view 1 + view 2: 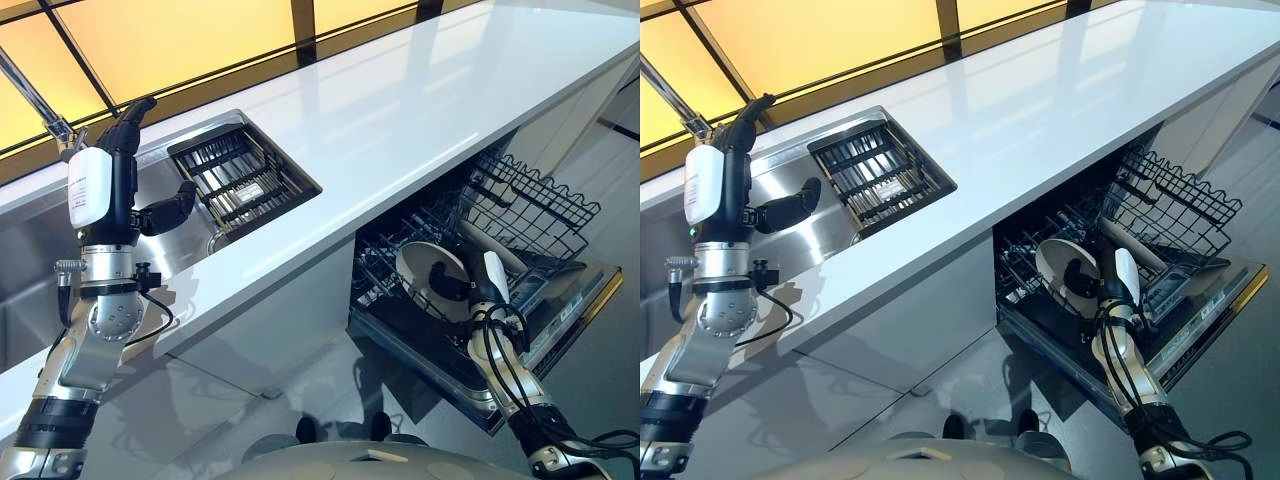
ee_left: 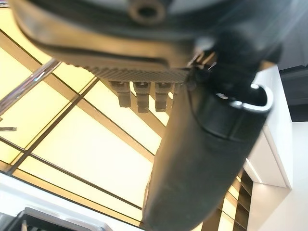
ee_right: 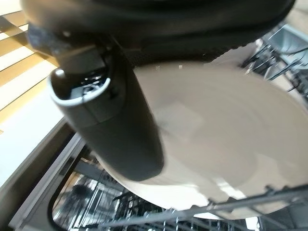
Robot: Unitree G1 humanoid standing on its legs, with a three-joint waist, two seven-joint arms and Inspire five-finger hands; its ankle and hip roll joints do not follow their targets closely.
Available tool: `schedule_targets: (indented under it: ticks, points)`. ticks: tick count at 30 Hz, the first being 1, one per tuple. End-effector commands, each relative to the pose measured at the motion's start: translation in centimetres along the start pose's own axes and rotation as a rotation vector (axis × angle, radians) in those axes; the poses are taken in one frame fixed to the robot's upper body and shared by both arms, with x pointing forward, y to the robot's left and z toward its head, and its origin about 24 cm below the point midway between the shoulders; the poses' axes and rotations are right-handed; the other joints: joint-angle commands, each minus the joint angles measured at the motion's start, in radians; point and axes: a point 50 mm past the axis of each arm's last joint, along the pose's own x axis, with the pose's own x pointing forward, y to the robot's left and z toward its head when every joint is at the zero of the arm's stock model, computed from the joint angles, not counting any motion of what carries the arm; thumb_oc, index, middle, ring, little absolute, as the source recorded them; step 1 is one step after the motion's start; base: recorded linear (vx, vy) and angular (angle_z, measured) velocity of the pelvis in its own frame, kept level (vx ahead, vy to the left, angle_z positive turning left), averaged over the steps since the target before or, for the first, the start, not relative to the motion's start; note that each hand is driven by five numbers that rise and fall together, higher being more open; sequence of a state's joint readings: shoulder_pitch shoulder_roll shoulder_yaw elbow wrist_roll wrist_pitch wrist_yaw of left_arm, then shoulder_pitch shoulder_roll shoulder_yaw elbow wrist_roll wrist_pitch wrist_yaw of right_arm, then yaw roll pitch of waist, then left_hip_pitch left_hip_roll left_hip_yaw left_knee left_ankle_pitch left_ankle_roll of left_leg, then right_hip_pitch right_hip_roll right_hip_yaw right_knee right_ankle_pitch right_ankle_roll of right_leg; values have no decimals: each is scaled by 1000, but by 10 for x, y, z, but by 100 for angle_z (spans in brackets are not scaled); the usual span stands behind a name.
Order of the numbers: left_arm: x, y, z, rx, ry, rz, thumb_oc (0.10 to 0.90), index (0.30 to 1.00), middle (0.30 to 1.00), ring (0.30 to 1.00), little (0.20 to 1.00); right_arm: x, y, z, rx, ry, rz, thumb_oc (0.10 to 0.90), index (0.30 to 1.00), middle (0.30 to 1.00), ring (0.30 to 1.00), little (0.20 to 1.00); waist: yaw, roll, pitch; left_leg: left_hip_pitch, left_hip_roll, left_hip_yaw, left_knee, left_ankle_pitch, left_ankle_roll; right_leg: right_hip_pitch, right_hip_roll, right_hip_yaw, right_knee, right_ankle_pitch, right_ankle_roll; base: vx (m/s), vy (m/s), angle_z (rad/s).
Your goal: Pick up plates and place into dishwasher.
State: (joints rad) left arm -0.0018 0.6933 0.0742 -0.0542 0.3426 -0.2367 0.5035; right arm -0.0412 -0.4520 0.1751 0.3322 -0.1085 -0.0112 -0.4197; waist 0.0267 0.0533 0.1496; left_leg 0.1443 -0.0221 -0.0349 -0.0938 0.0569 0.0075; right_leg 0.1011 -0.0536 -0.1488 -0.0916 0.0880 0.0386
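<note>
A white counter (image 1: 400,110) runs above the open dishwasher (image 1: 560,300), whose rack (image 1: 520,205) is pulled out. The right hand (image 1: 470,285) clamps a plate (image 1: 425,270) upright over the rack. The left hand (image 1: 120,180) is raised above the sink (image 1: 180,240), fingers straight and apart.

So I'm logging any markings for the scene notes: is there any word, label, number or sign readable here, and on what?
None can be read. The plate in the right hand, the dishwasher rack and the counter show no print, and the label on the sink basket is too small to read. The left hand is raised over the sink.
</note>
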Motion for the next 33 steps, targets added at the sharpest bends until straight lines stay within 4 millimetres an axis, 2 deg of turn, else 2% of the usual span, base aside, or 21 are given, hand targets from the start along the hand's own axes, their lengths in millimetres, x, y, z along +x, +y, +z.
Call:
schedule_targets:
  ticks: [1, 4, 8, 11, 15, 23, 28, 33]
  points:
    - [27, 14, 10, -33, -80, 114, 800, 900, 900, 900, 900, 17, -29, 84, 256, -410, -179, 800, 900, 900, 900, 900, -8, -6, -41, 20, -63, 41, 7, -127, 30, 39, 62, -37, 81, -182, 12, 0, 0, 0]
    - [21, 16, 6, -30, -66, 116, 800, 900, 900, 900, 900, 10, -42, 89, 379, -466, -236, 800, 900, 900, 900, 900, -18, -1, -39, 19, -63, 45, 7, -128, 32, 35, 61, -34, 83, -182, 14, 0, 0, 0]
    - [16, 22, 0, -23, -46, 121, 800, 900, 900, 900, 900, 2, -67, 85, 522, -501, -373, 800, 900, 900, 900, 900, -36, 3, -36, 22, -64, 56, 7, -131, 34, 30, 61, -26, 88, -183, 16, 0, 0, 0]
    - [13, 24, -2, -20, -36, 124, 800, 900, 900, 900, 900, -1, -76, 77, 569, -476, -435, 800, 900, 900, 900, 900, -45, 4, -35, 25, -65, 63, 7, -134, 35, 29, 61, -21, 89, -184, 18, 0, 0, 0]
    - [10, 27, -5, -14, -22, 131, 800, 900, 900, 900, 900, -5, -83, 52, 577, -354, -526, 800, 900, 900, 900, 900, -62, 3, -32, 28, -66, 77, 7, -137, 39, 24, 63, -9, 93, -184, 21, 0, -1, -3]
    - [16, 30, -6, -29, -2, 130, 800, 900, 900, 900, 900, -2, -77, 11, 561, -141, -522, 800, 900, 900, 900, 900, -73, 4, -23, 34, -66, 90, 7, -142, 40, 20, 63, 2, 94, -178, 27, 11, -25, -10]
    - [20, 26, -7, -30, 4, 104, 800, 900, 900, 900, 900, 6, -62, -10, 568, -4, -352, 800, 900, 900, 900, 900, -64, 7, -13, 30, -65, 87, 7, -141, 35, 16, 60, -4, 96, -178, 27, 32, -47, -1]
    - [23, 19, -5, -39, -5, 70, 800, 900, 900, 900, 900, 16, -50, -28, 620, 106, -172, 800, 900, 900, 900, 900, -38, 12, 5, 17, -63, 70, 7, -133, 25, 10, 53, -27, 99, -179, 22, 36, -50, 4]
